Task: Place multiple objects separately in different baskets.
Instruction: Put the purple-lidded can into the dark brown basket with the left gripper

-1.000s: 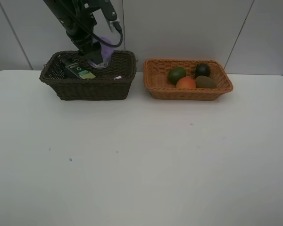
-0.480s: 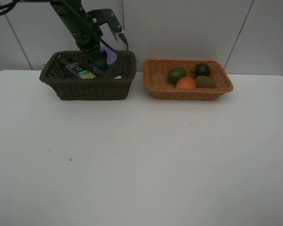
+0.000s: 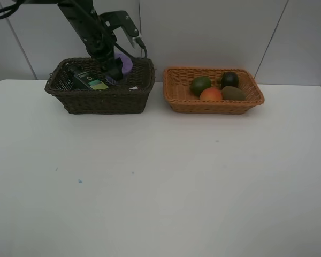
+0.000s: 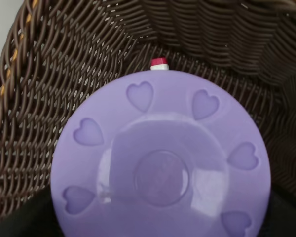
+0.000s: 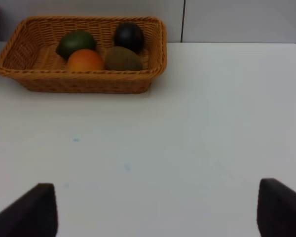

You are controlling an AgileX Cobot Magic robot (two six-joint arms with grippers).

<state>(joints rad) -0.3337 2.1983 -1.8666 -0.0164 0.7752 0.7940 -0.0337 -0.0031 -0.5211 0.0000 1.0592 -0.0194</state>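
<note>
My left gripper (image 3: 113, 72) reaches down into the dark brown basket (image 3: 99, 101), shut on the purple-lidded jar (image 3: 126, 65), which tilts at the basket's right end. The jar's heart-patterned lid (image 4: 160, 158) fills the left wrist view, and a red-capped marker (image 4: 159, 63) peeks out behind it. A dark green bottle (image 3: 85, 78) lies in the same basket. The light orange basket (image 3: 214, 106) holds a lime (image 3: 200, 85), peach (image 3: 211, 94), mangosteen (image 3: 229, 79) and kiwi (image 3: 234, 93). My right gripper (image 5: 158, 197) hangs open over the bare table, out of the exterior view.
The two baskets stand side by side along the table's far edge, close to the grey wall. The white table (image 3: 160, 182) spreads in front of them. The left arm (image 3: 88, 24) comes down from the upper left.
The left gripper has lowered the jar from above the rim into the dark basket and tilted it. The right arm and the fruit have not moved.
</note>
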